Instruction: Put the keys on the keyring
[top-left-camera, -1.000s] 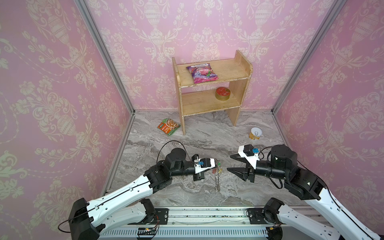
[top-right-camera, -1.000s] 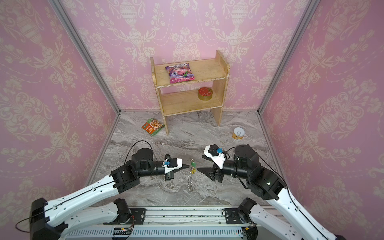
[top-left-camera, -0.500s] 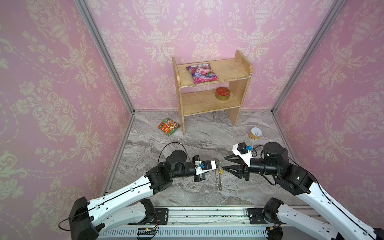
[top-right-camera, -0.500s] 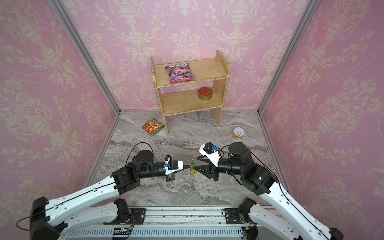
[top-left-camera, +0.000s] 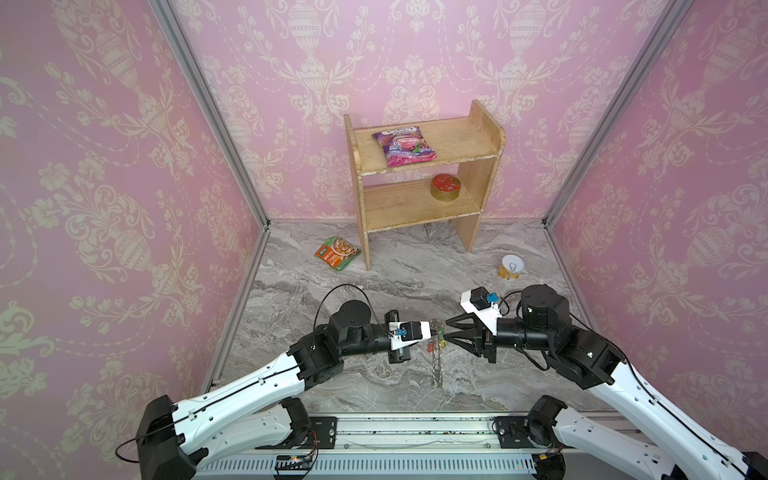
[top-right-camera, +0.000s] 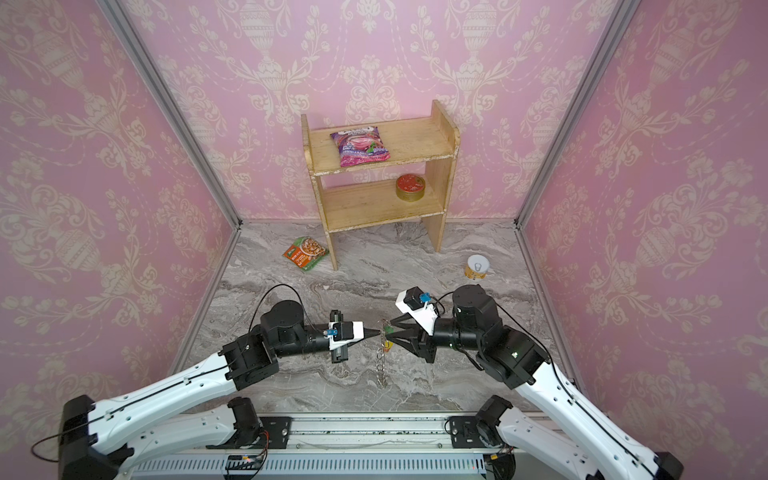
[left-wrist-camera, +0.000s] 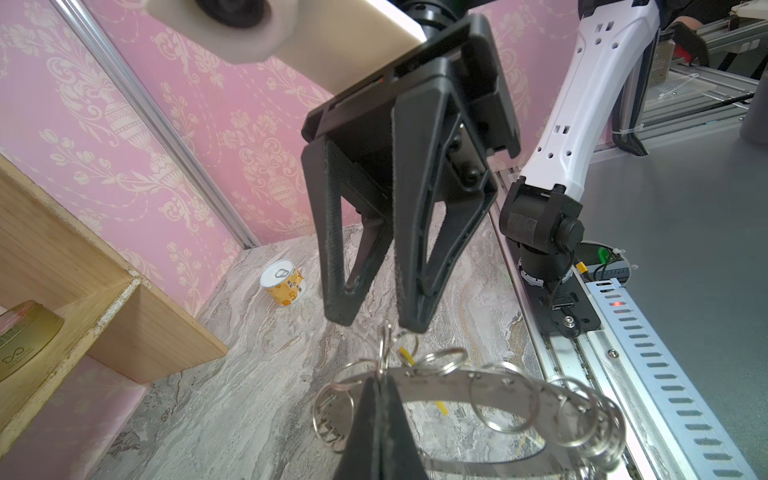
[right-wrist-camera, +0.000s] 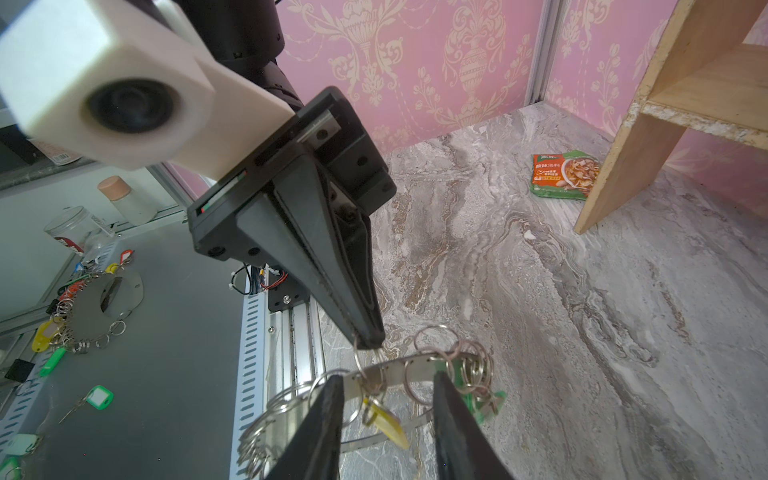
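Left wrist view: pinched by the closed left gripper (right-wrist-camera: 368, 338), straddled by the parted right gripper (right-wrist-camera: 388, 378); could knock the keyring (right-wrist-camera: 419, 362) loose if closed off-centre.

My fingers (left-wrist-camera: 376, 432) rise from bottom centre of the frame, pressed together on the rim of the keyring (left-wrist-camera: 451, 390). Its grey band curves off to the lower right, with wire loops (left-wrist-camera: 505, 430) strung along it. One loop stands up past my tips. A yellow tag (left-wrist-camera: 406, 357) sits just behind the band. The right fingers (left-wrist-camera: 332, 232) come down from top centre, parted, tips just above that upright loop. Beyond them a yellow can (left-wrist-camera: 284, 284) stands on the marble counter (left-wrist-camera: 232, 399). Wooden shelf (left-wrist-camera: 137, 316) at left.
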